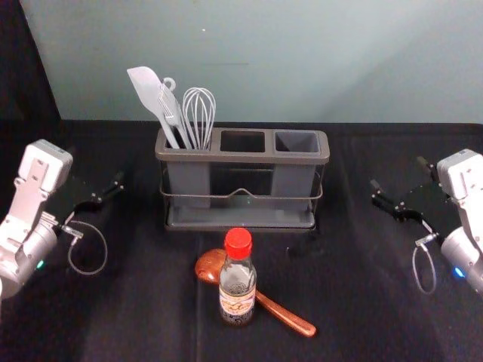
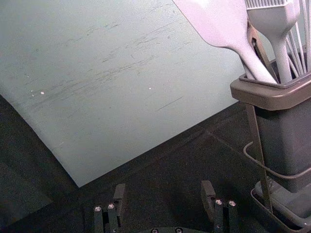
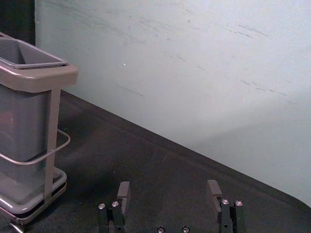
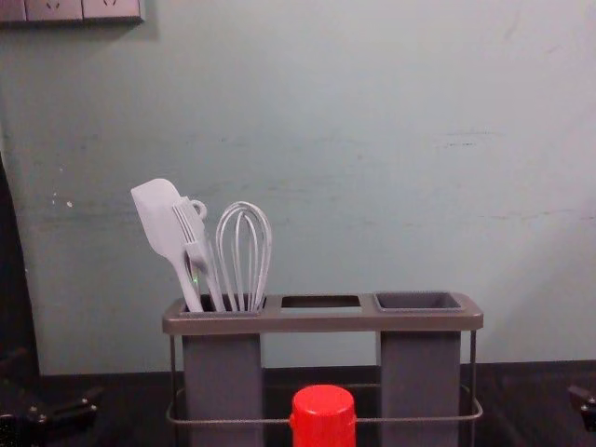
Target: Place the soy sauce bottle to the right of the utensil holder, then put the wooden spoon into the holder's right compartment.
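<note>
The soy sauce bottle (image 1: 238, 285), red-capped, stands upright in front of the utensil holder (image 1: 242, 157); its cap (image 4: 323, 416) shows in the chest view. Behind and beneath it in the head view lies the brown wooden spoon (image 1: 285, 314), bowl to the left, handle slanting to front right. The holder's right compartment (image 1: 296, 141) has nothing in it. My left gripper (image 1: 96, 173) is left of the holder, open and empty, as the left wrist view confirms with the gripper (image 2: 164, 190). My right gripper (image 1: 398, 174) is right of the holder; the right wrist view shows this gripper (image 3: 169, 188) open and empty.
A white spatula (image 1: 153, 96), a brush and a whisk (image 1: 199, 115) stand in the holder's left compartment, rising above its rim. A pale wall (image 1: 279, 64) runs behind the dark table (image 1: 143, 302). Wall sockets (image 4: 70, 9) are high at the left.
</note>
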Available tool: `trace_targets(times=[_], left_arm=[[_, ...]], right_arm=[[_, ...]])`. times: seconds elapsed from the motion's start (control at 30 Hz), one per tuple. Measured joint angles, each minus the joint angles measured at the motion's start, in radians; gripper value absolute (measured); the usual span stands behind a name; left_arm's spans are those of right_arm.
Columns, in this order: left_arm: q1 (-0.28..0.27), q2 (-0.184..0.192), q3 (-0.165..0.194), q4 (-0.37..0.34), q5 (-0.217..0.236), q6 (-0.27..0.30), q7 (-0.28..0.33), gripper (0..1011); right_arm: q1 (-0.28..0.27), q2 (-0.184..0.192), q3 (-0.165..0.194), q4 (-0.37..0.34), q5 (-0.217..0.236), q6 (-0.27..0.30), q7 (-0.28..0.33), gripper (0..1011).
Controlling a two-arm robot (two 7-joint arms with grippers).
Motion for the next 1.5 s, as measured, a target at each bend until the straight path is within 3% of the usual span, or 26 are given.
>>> trace_targets(times=[1.5], left_arm=[[0.0,0.0,0.0,0.0,0.0,0.0,0.0,1000]], right_arm=[[0.0,0.0,0.0,0.0,0.0,0.0,0.0,1003]])
